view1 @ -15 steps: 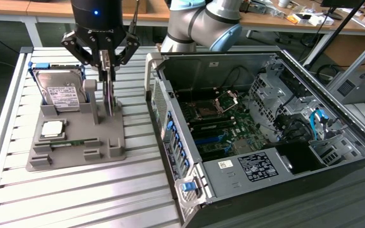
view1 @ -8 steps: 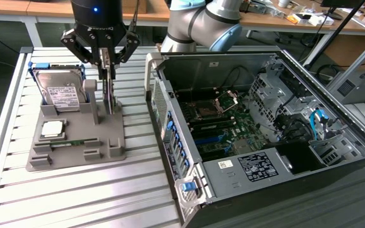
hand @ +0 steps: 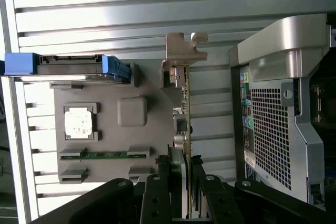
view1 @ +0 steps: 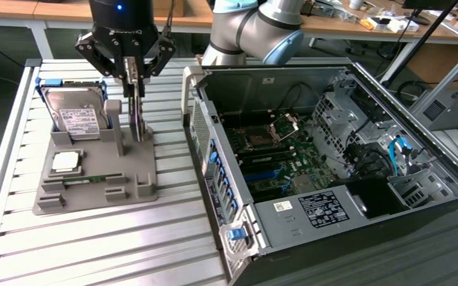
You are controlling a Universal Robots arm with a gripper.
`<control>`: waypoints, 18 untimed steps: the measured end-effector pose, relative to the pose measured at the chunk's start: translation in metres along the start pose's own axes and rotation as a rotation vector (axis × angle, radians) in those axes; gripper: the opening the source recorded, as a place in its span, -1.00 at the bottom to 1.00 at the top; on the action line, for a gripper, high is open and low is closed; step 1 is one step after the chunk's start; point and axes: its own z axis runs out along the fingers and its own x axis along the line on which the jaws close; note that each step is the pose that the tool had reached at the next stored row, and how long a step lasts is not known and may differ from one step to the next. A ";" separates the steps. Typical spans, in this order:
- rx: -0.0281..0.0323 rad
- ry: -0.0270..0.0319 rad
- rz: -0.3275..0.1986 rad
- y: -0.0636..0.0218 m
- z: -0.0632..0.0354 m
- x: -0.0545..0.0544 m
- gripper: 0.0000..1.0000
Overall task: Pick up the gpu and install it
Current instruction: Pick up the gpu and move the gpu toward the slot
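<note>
The gpu (view1: 138, 116) stands on edge in the grey holder (view1: 133, 173) on the slatted table, to the exterior view's left of the open computer case (view1: 309, 155). My gripper (view1: 136, 80) hangs straight above it, its two fingers closed on the card's top edge. The wrist view shows the gpu (hand: 187, 108) edge-on, with its silver end bracket (hand: 185, 51) at the far end. My gripper (hand: 187, 182) clasps the card's near end, a finger pressed on each face. The card's lower edge still rests at the holder.
The grey holder also carries a silver hard drive (view1: 78, 116), a square processor (view1: 66, 161) and a green memory stick (view1: 93, 178). The case lies on its side with the motherboard (view1: 277, 170) exposed; its wall (hand: 278, 119) stands close beside the holder.
</note>
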 end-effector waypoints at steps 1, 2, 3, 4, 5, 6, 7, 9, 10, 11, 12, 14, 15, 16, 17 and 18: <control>0.0000 0.0000 0.000 0.0000 -0.0005 0.000 -0.46; 0.0000 0.0000 0.000 0.0000 -0.0011 0.000 -0.46; 0.0000 -0.0001 0.000 0.0000 -0.0016 0.000 -0.46; 0.0000 0.0000 0.000 0.0000 -0.0022 0.000 -0.46; 0.0000 0.0000 0.000 0.0000 -0.0027 0.000 -0.46; 0.0000 0.0000 0.000 0.0001 -0.0035 0.000 -0.46; 0.0000 0.0000 0.000 0.0001 -0.0040 0.000 -0.46; 0.0000 0.0000 0.000 0.0001 -0.0054 0.000 -0.46; 0.0000 0.0000 0.000 0.0001 -0.0060 0.000 -0.46; 0.0000 0.0000 0.000 0.0001 -0.0065 0.000 -0.46; -0.0001 -0.0001 0.000 0.0001 -0.0069 0.000 -0.46; 0.0001 0.0001 0.000 0.0001 -0.0082 0.000 -0.46; 0.0000 0.0001 0.000 0.0001 -0.0089 0.000 -0.46; 0.0000 0.0001 0.000 0.0001 -0.0095 0.000 -0.46; 0.0000 0.0000 0.000 0.0001 -0.0102 0.000 -0.46; 0.0000 0.0000 0.000 0.0001 -0.0108 0.000 -0.46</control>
